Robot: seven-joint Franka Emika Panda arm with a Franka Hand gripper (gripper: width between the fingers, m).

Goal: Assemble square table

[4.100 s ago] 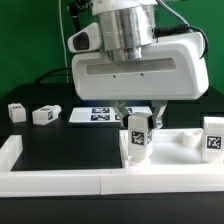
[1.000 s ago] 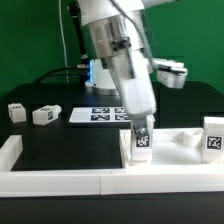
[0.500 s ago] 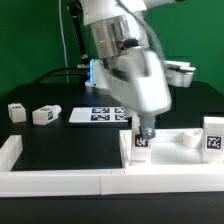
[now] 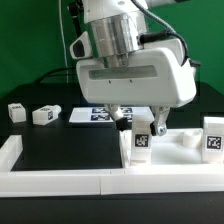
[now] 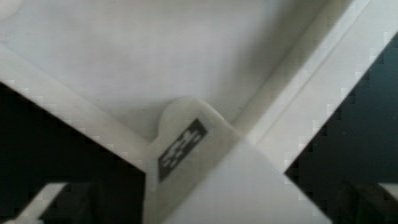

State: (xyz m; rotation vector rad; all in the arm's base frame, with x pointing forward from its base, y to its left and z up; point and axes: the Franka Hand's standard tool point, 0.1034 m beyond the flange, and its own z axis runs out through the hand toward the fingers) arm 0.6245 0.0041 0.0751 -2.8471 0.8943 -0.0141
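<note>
The white square table top (image 4: 178, 152) lies at the exterior view's right, against the front rail. One white tagged leg (image 4: 140, 142) stands upright in its near corner. My gripper (image 4: 140, 124) hangs just above that leg, open, with a finger (image 4: 158, 122) apart from it on each side. In the wrist view the same leg (image 5: 183, 150) rises from the top's white floor (image 5: 160, 70), with my dark fingers (image 5: 50, 205) at the picture's corners clear of it. A second leg (image 4: 213, 135) stands at the far right. Two more legs (image 4: 15, 111) (image 4: 43, 115) lie at the back left.
The marker board (image 4: 95, 115) lies flat behind the gripper. White border rails (image 4: 60, 181) run along the front and the left side (image 4: 10, 150) of the black table. Cables and a green backdrop are at the back.
The wrist has swung back from its twisted pose but is still turned at an angle. The jaws have opened and let go of the upright leg, which stays standing in the top.
</note>
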